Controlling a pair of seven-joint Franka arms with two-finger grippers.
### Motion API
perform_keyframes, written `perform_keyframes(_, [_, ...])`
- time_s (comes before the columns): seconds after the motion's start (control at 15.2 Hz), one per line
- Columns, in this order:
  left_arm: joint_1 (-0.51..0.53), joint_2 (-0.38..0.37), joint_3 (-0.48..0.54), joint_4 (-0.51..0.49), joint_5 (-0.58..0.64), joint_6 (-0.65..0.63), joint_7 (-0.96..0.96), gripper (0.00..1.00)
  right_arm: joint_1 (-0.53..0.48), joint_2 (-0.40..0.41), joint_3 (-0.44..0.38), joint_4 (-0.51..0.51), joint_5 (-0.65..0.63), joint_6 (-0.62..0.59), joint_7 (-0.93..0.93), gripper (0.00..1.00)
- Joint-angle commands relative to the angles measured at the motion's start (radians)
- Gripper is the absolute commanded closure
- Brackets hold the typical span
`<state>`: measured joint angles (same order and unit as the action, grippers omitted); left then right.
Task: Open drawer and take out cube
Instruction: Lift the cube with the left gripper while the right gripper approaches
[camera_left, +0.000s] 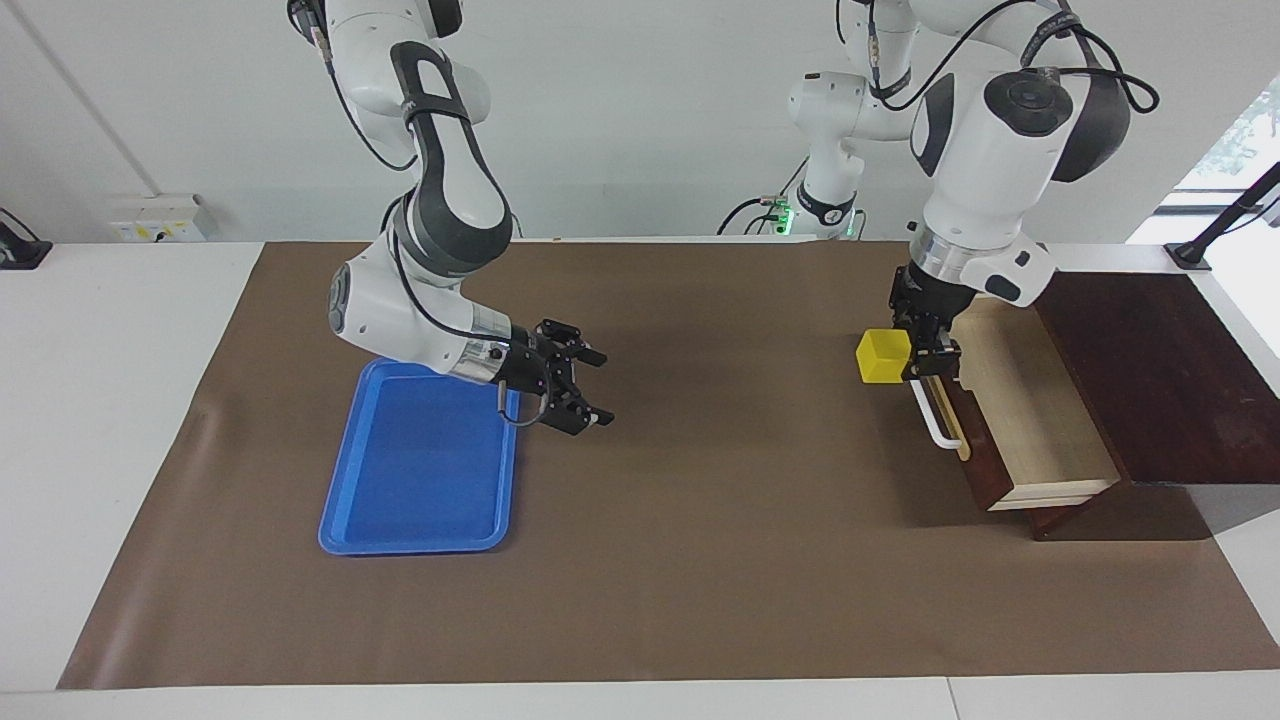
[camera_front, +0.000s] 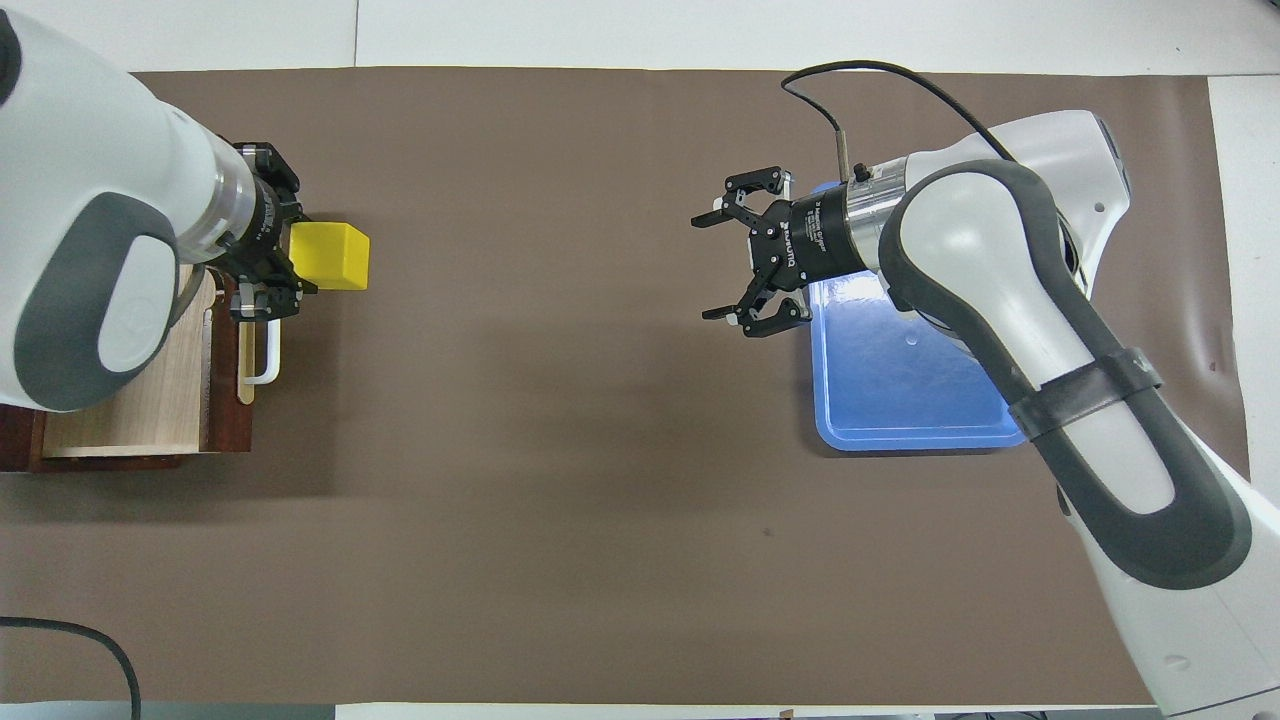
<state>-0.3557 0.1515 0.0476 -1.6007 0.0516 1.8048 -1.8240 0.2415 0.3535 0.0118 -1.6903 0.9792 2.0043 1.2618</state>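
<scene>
Facing view tells you the drawer (camera_left: 1040, 420) stands open and your left gripper (camera_left: 915, 355), clamped on the cube (camera_left: 883, 356), holds it over the handle (camera_left: 933, 420), while your right gripper (camera_left: 585, 390) waits spread beside the tray (camera_left: 420, 520), leaving only handover and set-down

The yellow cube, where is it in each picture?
Facing view: the cube is toward the picture's right, held in the left claw, up above the drawer's handle.
Overhead view: the cube is toward the picture's left, in the same claw, just right of the drawer in the picture.
Shared landmark: the white handle on the open drawer's front.
</scene>
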Motion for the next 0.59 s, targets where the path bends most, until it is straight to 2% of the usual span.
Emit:
perform_keyframes(0.0, [-0.051, 0.017, 0.014, -0.016, 0.008, 0.059, -0.081, 1.00, 0.022, -0.013, 0.000, -0.020, 0.009, 0.021, -0.021, 0.00])
perform_keyframes(0.33, [-0.129, 0.036, 0.012, -0.025, 0.008, 0.113, -0.124, 1.00, 0.059, 0.018, -0.001, 0.023, -0.011, 0.022, -0.013, 0.00])
perform_keyframes(0.53, [-0.178, 0.072, 0.015, -0.030, 0.010, 0.123, -0.153, 1.00, 0.087, 0.044, -0.003, 0.057, -0.011, 0.031, 0.002, 0.00])
